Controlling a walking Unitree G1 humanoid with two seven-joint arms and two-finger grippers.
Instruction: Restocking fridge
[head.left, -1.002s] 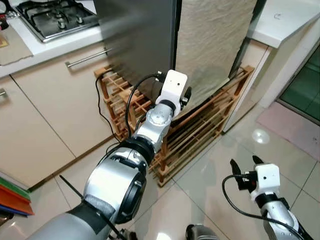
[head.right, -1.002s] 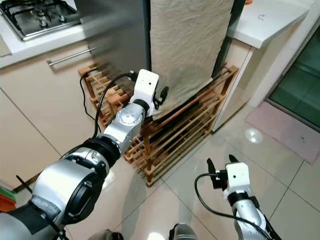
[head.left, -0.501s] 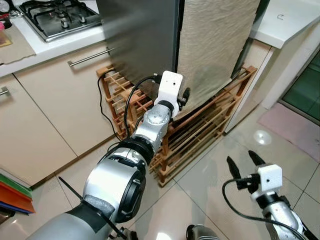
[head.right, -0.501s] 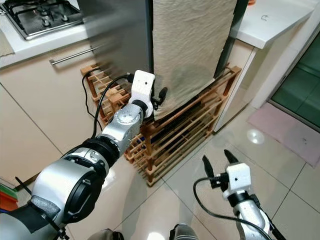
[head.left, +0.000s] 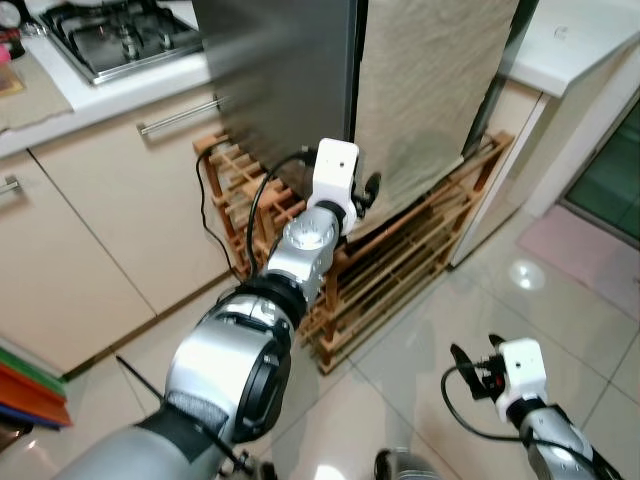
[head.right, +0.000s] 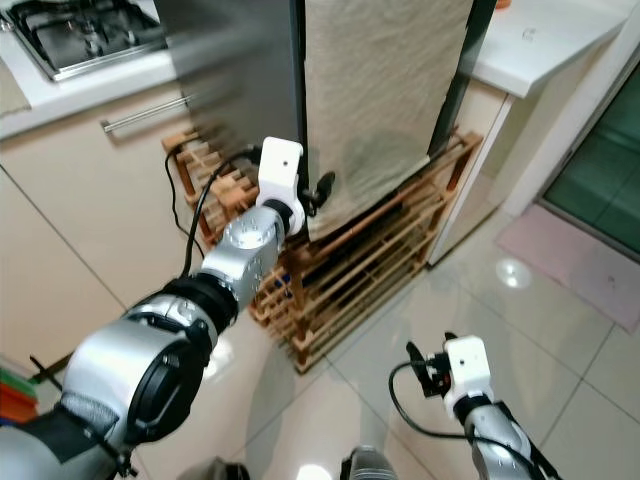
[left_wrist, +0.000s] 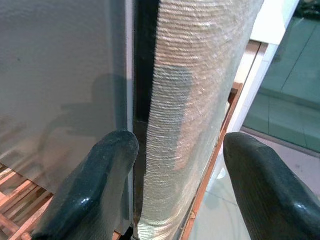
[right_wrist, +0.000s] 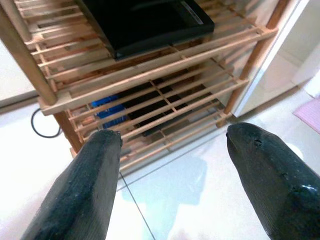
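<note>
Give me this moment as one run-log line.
left gripper: open, at fridge door edge beside cloth | right gripper: open, low over floor, facing wooden rack | door shut

Glossy pale floor tiles (head.left: 420, 360) fill the lower right of the frame and carry bright light reflections. A slatted wooden rack (head.left: 400, 265) stands at centre. Beige cabinet fronts (head.left: 110, 240) with a steel bar handle (head.left: 180, 115) occupy the left. A gas hob (head.left: 120, 35) sits in a white worktop at upper left. A white table (head.left: 575, 45) is at upper right. A pink mat (head.left: 585, 245) lies at right.
</note>
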